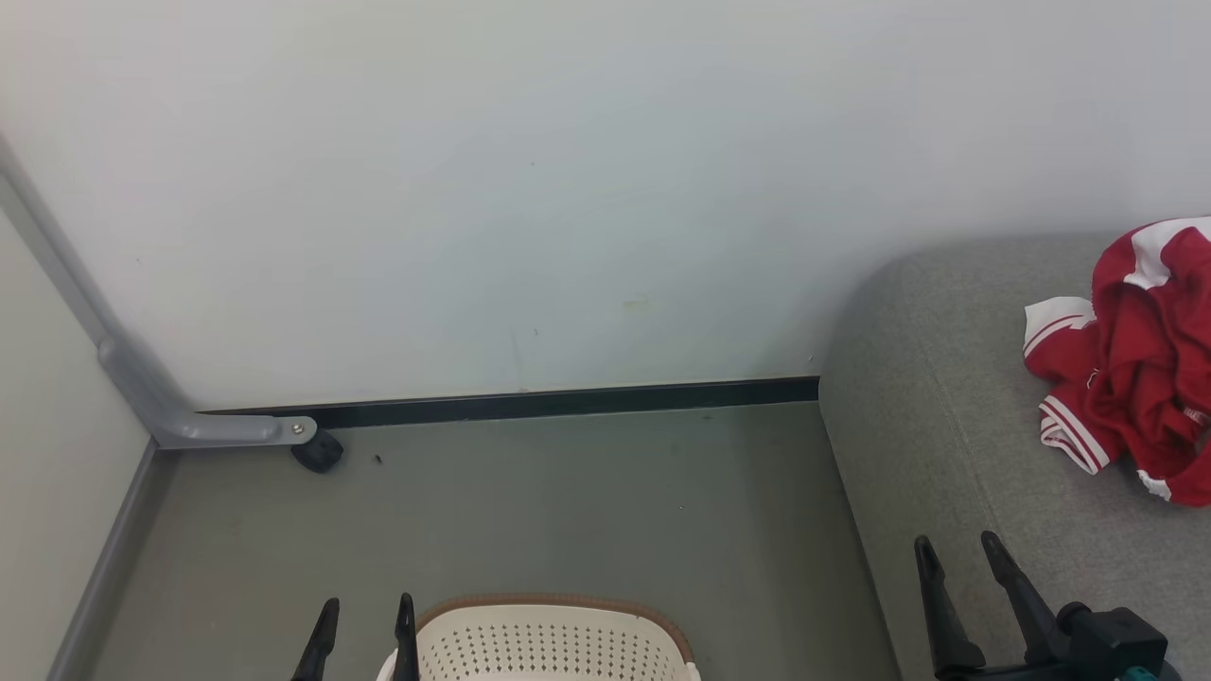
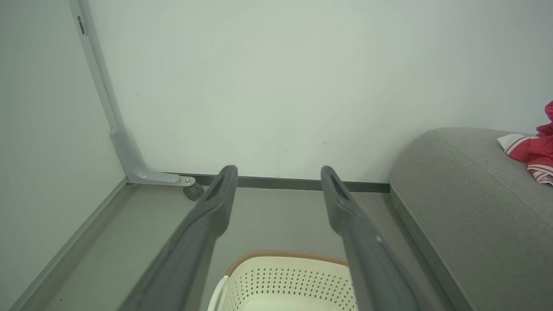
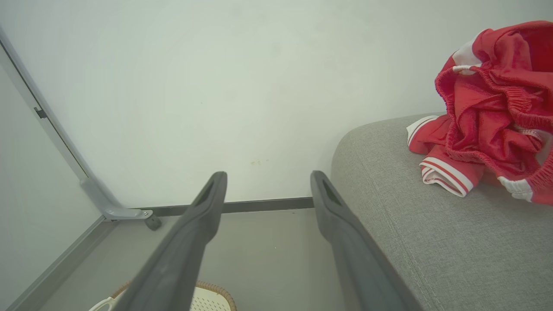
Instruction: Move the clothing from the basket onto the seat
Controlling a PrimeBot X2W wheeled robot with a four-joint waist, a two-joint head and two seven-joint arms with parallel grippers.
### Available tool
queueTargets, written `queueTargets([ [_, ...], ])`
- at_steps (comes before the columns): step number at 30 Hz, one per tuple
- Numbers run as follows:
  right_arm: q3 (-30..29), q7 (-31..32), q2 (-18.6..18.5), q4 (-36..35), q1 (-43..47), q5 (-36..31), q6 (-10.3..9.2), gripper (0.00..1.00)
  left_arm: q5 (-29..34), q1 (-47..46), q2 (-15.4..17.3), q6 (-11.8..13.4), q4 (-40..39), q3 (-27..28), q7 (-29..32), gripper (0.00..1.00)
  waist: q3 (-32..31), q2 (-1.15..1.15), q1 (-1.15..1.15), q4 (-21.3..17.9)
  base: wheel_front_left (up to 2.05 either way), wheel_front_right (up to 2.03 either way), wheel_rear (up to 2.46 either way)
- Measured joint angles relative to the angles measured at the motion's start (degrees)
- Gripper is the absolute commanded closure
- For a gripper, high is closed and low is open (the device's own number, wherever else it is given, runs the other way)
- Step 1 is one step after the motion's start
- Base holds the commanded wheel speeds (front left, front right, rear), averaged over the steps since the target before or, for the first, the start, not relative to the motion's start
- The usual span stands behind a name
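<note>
Looking down from the head view, I see the clothing (image 1: 1135, 359) heaped on the seat (image 1: 946, 454) at the right edge of the frame, well apart from the basket (image 1: 553, 643) at the bottom centre. The left end effector (image 1: 369, 605) hangs by the basket's left rim, and the right end effector (image 1: 956, 544) hangs over the seat's near part. Both are spread wide and hold nothing. I judge they stand free because the load is still to be picked up, though the basket's floor is cut off.
</note>
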Motion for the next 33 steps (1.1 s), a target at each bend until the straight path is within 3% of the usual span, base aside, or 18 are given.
queueTargets([
  [27,0.0,3.0,-0.5,-4.1,1.2,0.0,-0.73,0.0,0.1,0.0,-0.5,0.0,1.0,0.5,-0.2,0.0,0.0,0.0,0.0,0.1,0.0,0.0,0.0],
  [28,0.0,2.9,-0.4,-4.0,1.3,0.0,-0.94,1.0,0.1,0.0,-0.5,0.0,1.2,0.5,-0.2,1.0,0.0,0.0,0.0,0.1,0.0,0.0,0.0],
  [33,0.8,3.0,1.0,-0.6,3.7,0.0,-0.93,1.0,0.1,1.6,-0.6,0.0,4.3,-0.1,0.0,1.0,0.0,0.0,0.0,0.1,0.0,0.0,0.0],
])
